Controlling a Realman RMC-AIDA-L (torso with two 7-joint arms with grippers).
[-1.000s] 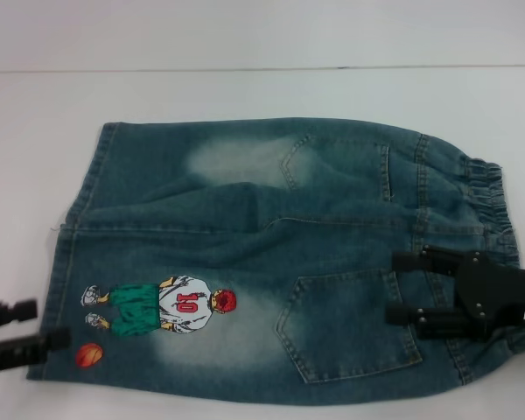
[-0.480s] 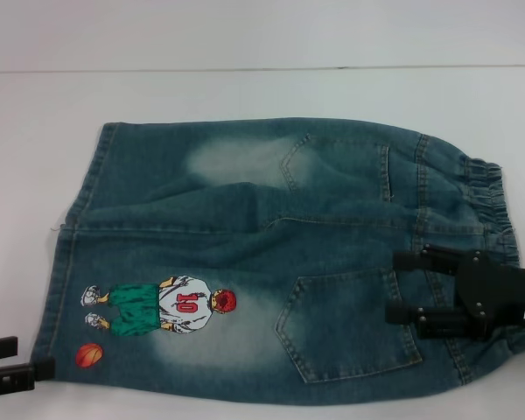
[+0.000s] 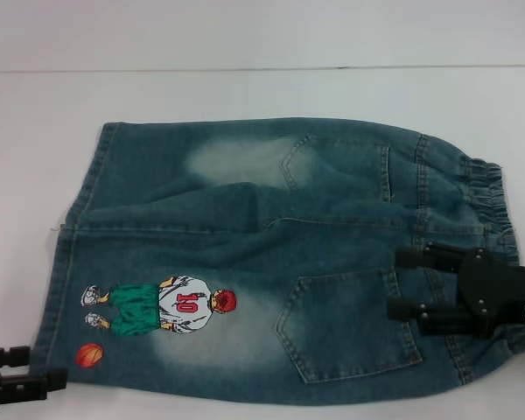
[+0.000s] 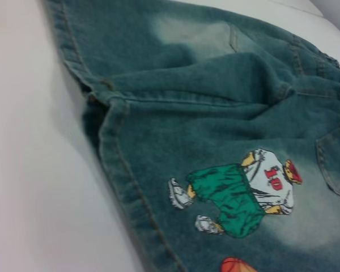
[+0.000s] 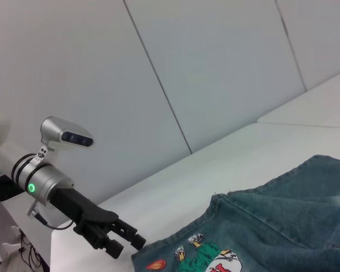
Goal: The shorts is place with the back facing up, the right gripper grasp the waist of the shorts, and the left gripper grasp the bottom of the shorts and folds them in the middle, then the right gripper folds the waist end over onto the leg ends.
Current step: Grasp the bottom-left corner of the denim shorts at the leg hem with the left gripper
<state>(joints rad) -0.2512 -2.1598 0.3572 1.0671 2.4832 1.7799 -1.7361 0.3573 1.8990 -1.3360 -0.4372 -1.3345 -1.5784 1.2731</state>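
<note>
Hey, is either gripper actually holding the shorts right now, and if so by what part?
Nothing is held yet. The right gripper hangs open over the shorts near the waistband; the left gripper sits open at the leg hem corner.

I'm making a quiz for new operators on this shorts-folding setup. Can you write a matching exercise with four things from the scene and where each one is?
Things:
1. left gripper
2. right gripper
3. orange ball patch
4. waistband

Places:
A. gathered and ruffled at the shorts' right end in the head view
B. at the near corner of the leg hem, by the table edge
C. over the near back pocket, beside the waist
D. on the denim just below the cartoon player's feet

Pairs: 1-B, 2-C, 3-D, 4-A
</note>
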